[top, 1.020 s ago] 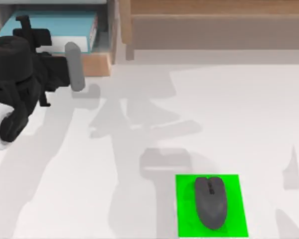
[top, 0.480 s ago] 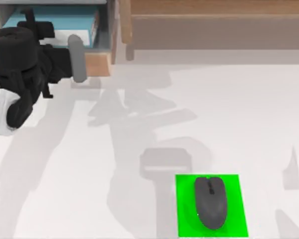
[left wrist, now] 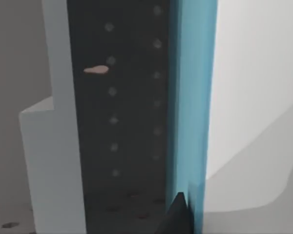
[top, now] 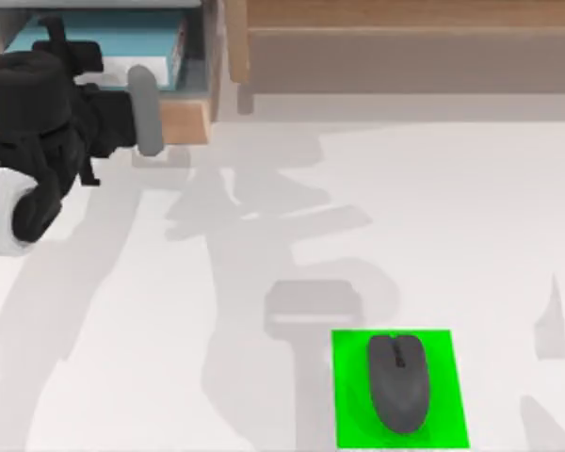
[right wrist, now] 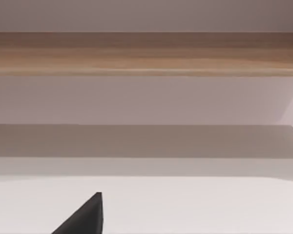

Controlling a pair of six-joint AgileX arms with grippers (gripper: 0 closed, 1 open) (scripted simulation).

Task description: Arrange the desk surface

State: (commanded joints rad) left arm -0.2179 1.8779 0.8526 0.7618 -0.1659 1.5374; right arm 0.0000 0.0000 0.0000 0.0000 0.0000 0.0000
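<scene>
At the back left corner of the white tabletop (top: pixel 292 207), the left gripper (top: pixel 147 111) is at the blue book (top: pixel 104 45) in the shelf compartment, I cannot tell its fingers' grasp, while the mouse (top: pixel 398 381) already sits on its green mat (top: pixel 447 395), so placing the book in the shelf looks left.

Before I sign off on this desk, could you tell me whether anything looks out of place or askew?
Nothing stands out. The mouse lies squarely on the green pad, the desk surface shows no spill, and the left gripper is at the blue book in the shelf compartment.
</scene>
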